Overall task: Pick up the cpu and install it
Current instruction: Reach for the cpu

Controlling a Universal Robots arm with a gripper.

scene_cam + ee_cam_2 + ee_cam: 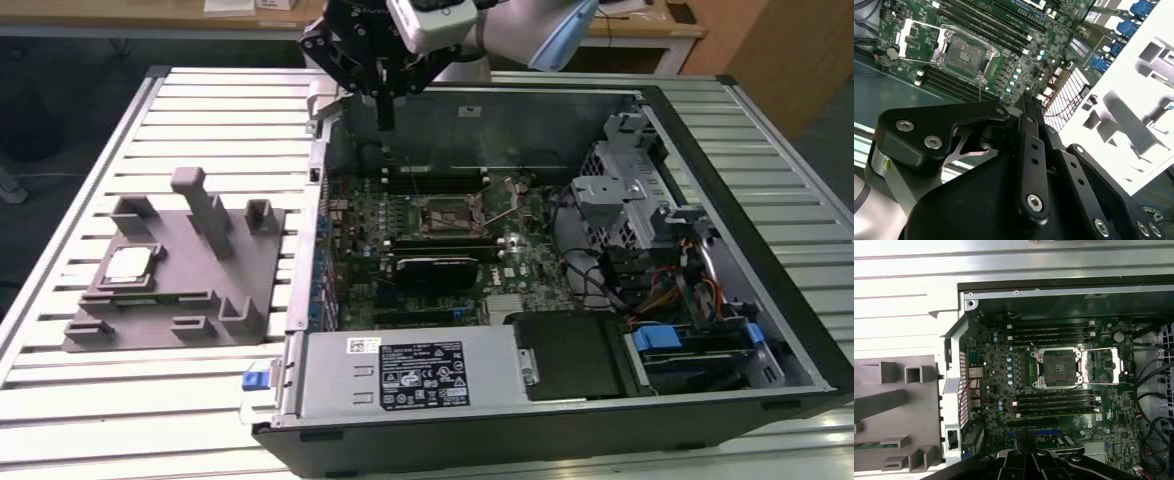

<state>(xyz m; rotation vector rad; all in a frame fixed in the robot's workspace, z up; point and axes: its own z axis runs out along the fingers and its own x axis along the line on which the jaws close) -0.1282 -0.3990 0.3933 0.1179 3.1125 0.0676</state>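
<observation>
The cpu, a small square chip with a pale silver top, lies flat on the grey fixture at the exterior view's left. My gripper hangs above the far left corner of the open computer case, well away from the cpu. Its fingers are pressed together with nothing between them. The empty cpu socket sits on the green motherboard; in both wrist views the socket has its metal load plate swung open beside it.
The case also holds memory slots, a black block in front of the socket, a silver power supply, a drive cage and loose cables. The fixture's upright posts rise beside the cpu. All stands on a slatted metal table.
</observation>
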